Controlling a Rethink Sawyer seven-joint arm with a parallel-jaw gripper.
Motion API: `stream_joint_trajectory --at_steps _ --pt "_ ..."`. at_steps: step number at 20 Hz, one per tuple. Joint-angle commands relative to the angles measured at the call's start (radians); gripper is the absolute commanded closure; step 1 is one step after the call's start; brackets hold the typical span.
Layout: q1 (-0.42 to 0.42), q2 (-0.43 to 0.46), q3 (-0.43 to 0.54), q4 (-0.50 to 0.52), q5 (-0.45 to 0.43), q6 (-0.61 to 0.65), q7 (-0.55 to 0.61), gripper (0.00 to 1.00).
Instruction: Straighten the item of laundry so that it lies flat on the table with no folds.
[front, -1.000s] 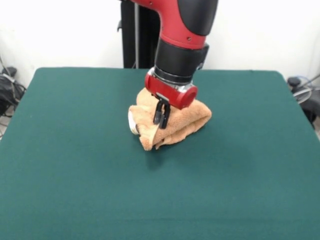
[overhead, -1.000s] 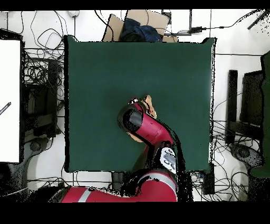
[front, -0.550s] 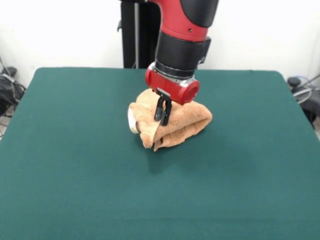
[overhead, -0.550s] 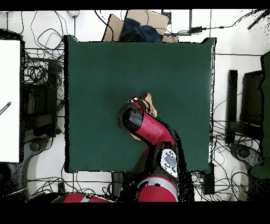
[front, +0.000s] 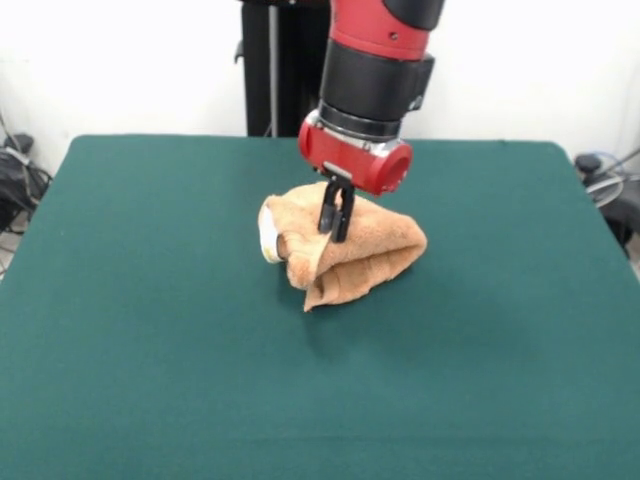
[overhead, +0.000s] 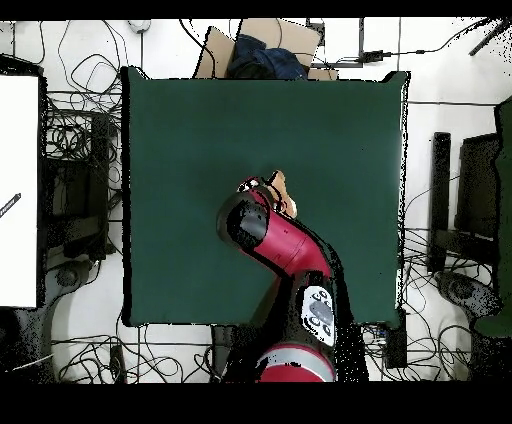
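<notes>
The towel (front: 345, 250) is being held in a crumpled, folded bundle near the middle of the tabletop (front: 150, 380), a little toward twelve o'clock in the front view. The claw (front: 337, 232) is being kept nearly closed, its two black fingers pinched together on a ridge of cloth at the top of the bundle. The upper layers are being drawn upward there while the lower folds are left sagging toward seven o'clock, which is why the bundle is peaked under the claw and hanging to a point below. A small white patch, probably the tag (front: 267, 238), is being shown at the bundle's nine o'clock edge. The grip is judged to be placed on a top fold so that the cloth's own weight can open the layers once it is lifted.

In the overhead view most of the towel is being hidden beneath the red arm (overhead: 275, 240); only a sliver of tan cloth is seen at its one o'clock side, so the towel's outline cannot be told from there. The task is judged to be at an early stage, with many folds remaining.
</notes>
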Motion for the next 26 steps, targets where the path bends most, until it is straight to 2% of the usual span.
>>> stream_joint_trajectory --at_steps 1,9,26 --pt "0.019 -0.045 0.044 0.045 0.052 0.106 0.244 1.00" --pt "0.020 -0.081 0.063 0.100 0.046 0.046 0.259 1.00" --pt "0.120 -0.122 -0.012 0.118 0.125 0.130 0.300 1.00"
